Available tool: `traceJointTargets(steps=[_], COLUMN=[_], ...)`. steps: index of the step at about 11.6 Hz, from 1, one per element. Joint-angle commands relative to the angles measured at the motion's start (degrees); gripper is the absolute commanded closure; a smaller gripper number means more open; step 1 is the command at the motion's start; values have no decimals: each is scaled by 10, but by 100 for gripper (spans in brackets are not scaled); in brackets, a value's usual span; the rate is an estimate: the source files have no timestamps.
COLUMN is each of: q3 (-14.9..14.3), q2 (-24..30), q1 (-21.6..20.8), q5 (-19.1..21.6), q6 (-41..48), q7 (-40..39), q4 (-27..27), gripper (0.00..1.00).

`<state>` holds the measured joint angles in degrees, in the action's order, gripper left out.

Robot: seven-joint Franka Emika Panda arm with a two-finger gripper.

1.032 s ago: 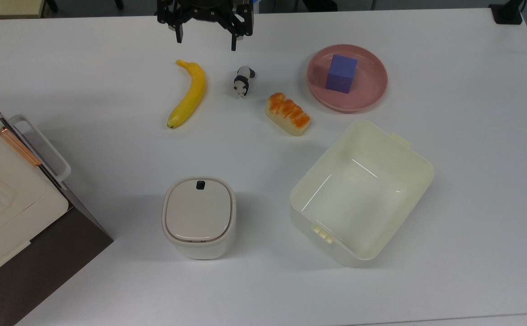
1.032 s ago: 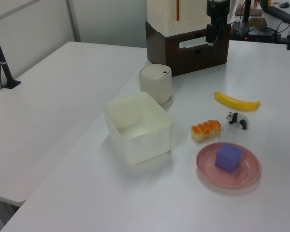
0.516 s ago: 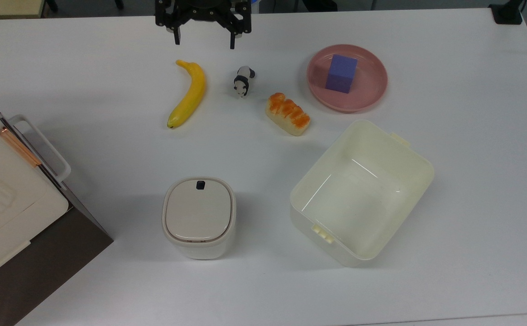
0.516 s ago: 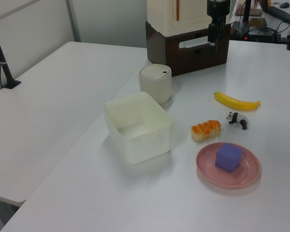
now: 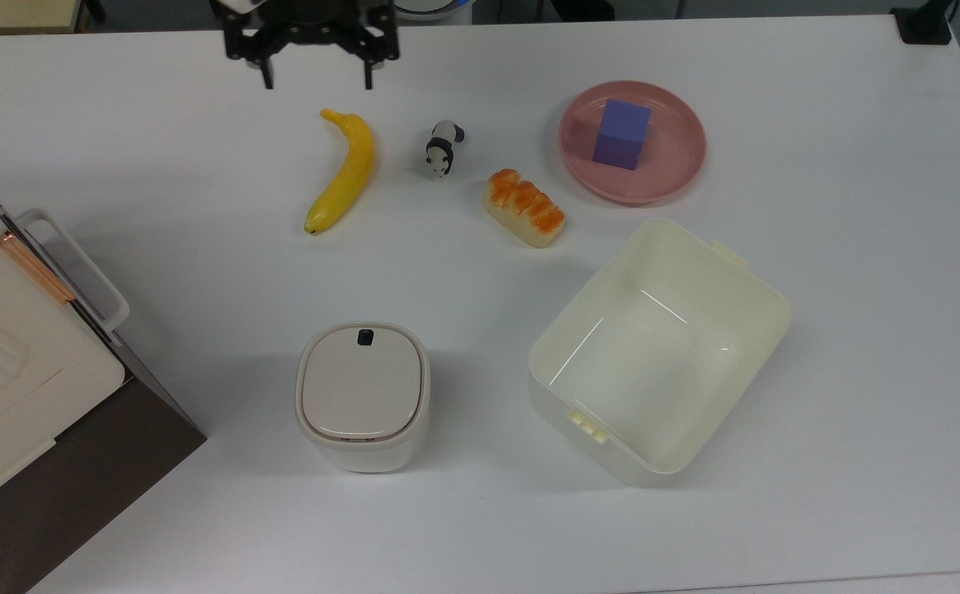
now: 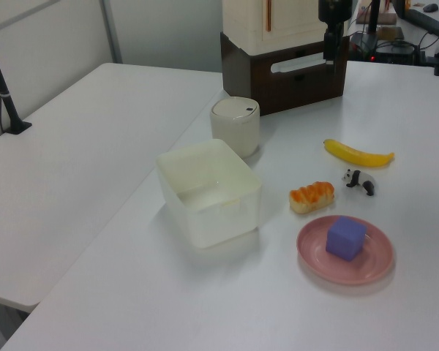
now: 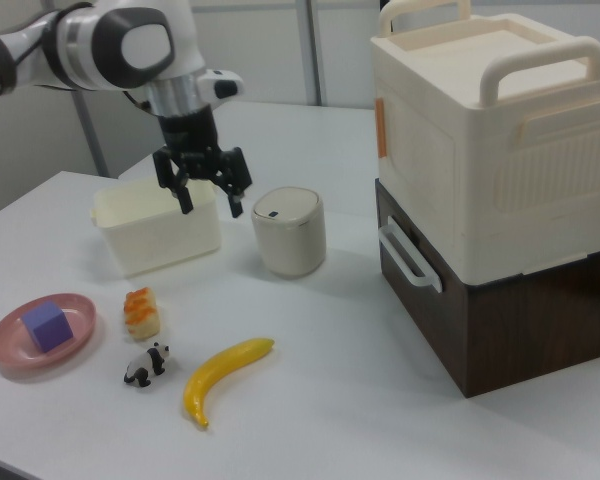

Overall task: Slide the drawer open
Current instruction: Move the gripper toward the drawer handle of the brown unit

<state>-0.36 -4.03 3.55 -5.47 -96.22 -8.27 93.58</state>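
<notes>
At the worktop's (image 5: pixel 818 107) far edge in the top view, the claw (image 5: pixel 315 81) hangs above the surface, fingers spread wide, holding nothing. The drawer (image 7: pixel 450 310) sits shut at the worktop's corner, at the top view's left, under a cream box (image 7: pixel 480 140); its white handle (image 7: pixel 408 257) faces the open worktop, well apart from the claw. Versus the earlier frames the claw has moved toward the top view's left, off the line above the panda (image 5: pixel 444 147) to beyond the banana's (image 5: pixel 343 172) tip, nearer the drawer side; nothing on the worktop has shifted. Risks, as I judge them: the handle loop is thin and set at an angle to the worktop edges, so a misaligned approach could clip it or slip off. A pull not along the drawer's axis may drag the whole stack or tip the cream box. A low path could knock the banana.
</notes>
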Motion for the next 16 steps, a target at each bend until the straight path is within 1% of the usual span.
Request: traceJointTargets(steps=[1,3,5,7,8,9,11,12,13,15,16], q3=[-2,-3,-3,-2,-1,0,0,0,2,4,4], q2=[-13,-27,-55,-77,-83,-91,-109,-123,-131,-147,-150], q1=[39,62,73,80,90,92,98,100,110,117,117], q5=[11,11,3,0,-11,-21,-30,-57,-84,-96,-103], q6=[-29,-81,-134,-171,-188,-208,-264,-285,-306,-346,-359], q7=[-55,-95,-151,-245,-296,-335,-355,-372,-387,-418,-421], q4=[5,5,5,5,6,6,6,6,6,6,6], gripper=[0,0,0,0,0,0,0,0,0,0,0])
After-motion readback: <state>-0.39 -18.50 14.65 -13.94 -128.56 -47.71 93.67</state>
